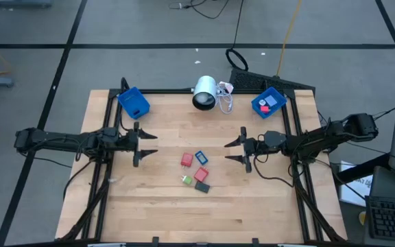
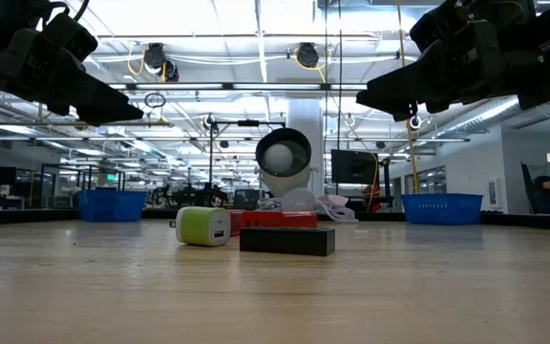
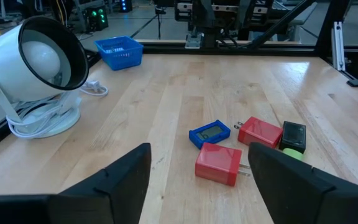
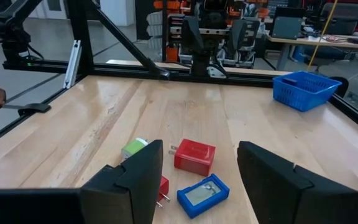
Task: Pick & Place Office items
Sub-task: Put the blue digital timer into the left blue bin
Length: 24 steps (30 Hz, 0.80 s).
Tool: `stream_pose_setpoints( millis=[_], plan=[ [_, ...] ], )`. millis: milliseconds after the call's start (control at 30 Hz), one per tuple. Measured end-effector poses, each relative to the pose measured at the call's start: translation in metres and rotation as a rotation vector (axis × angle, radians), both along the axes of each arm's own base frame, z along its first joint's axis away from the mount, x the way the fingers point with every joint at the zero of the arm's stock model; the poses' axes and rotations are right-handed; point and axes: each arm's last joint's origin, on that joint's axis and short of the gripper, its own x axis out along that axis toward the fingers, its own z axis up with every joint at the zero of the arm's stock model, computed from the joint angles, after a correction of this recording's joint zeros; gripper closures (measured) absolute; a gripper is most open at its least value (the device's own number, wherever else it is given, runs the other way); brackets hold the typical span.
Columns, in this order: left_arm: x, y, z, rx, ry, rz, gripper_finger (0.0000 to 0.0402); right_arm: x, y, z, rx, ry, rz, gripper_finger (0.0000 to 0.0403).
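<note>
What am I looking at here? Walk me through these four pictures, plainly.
Two robot arms work at a wooden table. One picture looks down from above, one looks level across the tabletop, and two come from cameras on the arms' wrists. The left gripper and right gripper hover open, holding nothing. Between them lie small items: two red blocks, a blue one, a green one and a dark one. At the back stand two blue bins and a white lamp.
</note>
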Motion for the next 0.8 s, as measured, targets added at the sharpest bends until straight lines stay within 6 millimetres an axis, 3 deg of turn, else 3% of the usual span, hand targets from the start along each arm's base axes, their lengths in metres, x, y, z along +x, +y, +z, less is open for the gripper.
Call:
stream_pose_setpoints(
  millis=[333, 500, 633, 800],
  plan=[
    [0.0, 0.0, 0.0, 0.0, 0.0, 0.0, 0.0145, 0.013, 0.011, -0.012, 0.023, 0.062, 0.084, 0.0205],
    [0.0, 0.0, 0.0, 0.0, 0.0, 0.0, 0.0136, 0.034, 0.043, -0.031, 0.088, 0.175, 0.145, 0.0185],
    [0.0, 0.0, 0.0, -0.002, 0.0, 0.0, 0.0128, 0.045, 0.074, -0.056, 0.012, 0.265, 0.09, 0.0163],
    [0.0, 0.0, 0.0, -0.002, 0.001, 0.0, 0.0121, 0.07, 0.09, -0.065, -0.024, 0.356, 0.052, 0.014]
  ],
)
